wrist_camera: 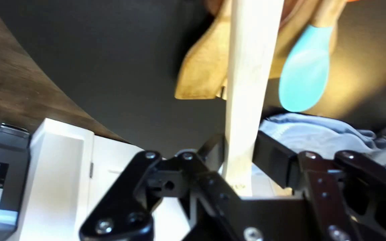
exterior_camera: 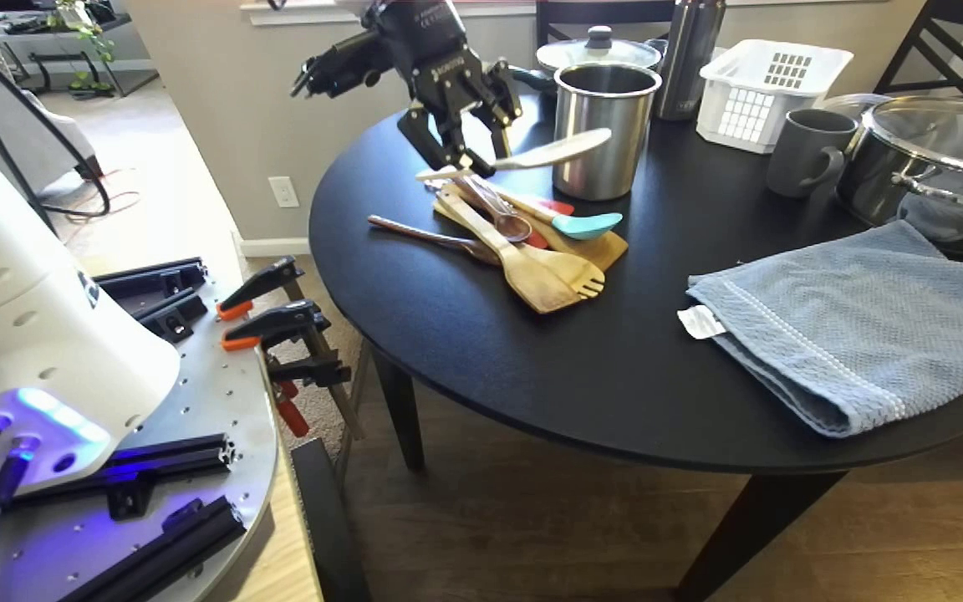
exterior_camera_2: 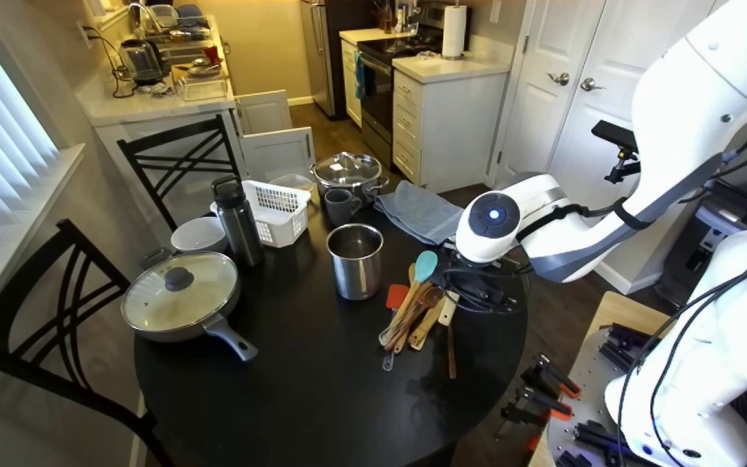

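White shell covers the arm's base (exterior_camera: 38, 293), which we see beyond the left edge of the round black desk (exterior_camera: 532, 376) in an exterior view. Between the base and that edge we find orange-tipped black clamps (exterior_camera: 281, 322). Next, above the left part of the desk, the hand (wrist_camera: 241, 154) has its fingers closed on a pale wooden utensil (exterior_camera: 561, 150), held up at a slant, and in the wrist view we see the wood pinched between both fingers. Below it, inside the left edge, lies a heap of utensils (exterior_camera: 523, 230): a dark wooden handle (exterior_camera: 423, 232) pointing to that edge, a light wooden spatula (exterior_camera: 540, 280) and a spoon with a turquoise head (exterior_camera: 586, 226). Where they overlap, we cannot quite tell whether the held one touches the heap. Beyond the heap, a steel canister (exterior_camera: 607, 113) stands upright, with a glass-lidded pan (exterior_camera: 598, 54) behind it by the far edge. Further right we come to a steel flask (exterior_camera: 690, 63) and a white plastic basket (exterior_camera: 774, 113), both toward the far edge. A grey mug (exterior_camera: 812, 150) stands just beside a big steel pot (exterior_camera: 874, 180) near the right edge, and a folded blue towel (exterior_camera: 866, 318) lies between that pot and the near edge.
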Controlling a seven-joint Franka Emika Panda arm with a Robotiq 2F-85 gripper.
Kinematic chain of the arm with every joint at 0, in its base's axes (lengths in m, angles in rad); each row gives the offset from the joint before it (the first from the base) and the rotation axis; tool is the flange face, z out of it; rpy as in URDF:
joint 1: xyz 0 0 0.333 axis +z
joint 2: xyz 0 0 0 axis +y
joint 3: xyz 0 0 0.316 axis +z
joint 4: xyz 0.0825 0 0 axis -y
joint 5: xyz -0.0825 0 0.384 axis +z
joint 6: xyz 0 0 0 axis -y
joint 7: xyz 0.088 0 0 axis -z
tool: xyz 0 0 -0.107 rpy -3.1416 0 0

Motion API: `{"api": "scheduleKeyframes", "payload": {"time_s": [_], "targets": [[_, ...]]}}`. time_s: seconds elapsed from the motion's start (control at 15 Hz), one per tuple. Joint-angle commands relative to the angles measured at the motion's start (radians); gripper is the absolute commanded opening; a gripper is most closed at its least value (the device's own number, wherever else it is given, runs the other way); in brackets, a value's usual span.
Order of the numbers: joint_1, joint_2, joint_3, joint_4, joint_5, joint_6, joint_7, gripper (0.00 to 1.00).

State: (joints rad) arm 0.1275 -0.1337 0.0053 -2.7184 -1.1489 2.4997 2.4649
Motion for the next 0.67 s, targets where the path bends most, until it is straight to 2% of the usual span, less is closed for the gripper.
{"api": "scheduleKeyframes", "payload": {"time_s": [0.0,0.07,0.13,0.6], "targets": [[-0.010,-0.019,0.091,0.071,-0.154,-0.086,0.178,0.07],[-0.011,-0.016,0.103,0.093,-0.204,-0.106,0.229,0.07],[-0.006,-0.089,0.099,0.121,-0.145,-0.142,0.139,0.07],[-0.027,-0.148,0.098,0.338,-0.201,-0.230,0.142,0.07]]}}
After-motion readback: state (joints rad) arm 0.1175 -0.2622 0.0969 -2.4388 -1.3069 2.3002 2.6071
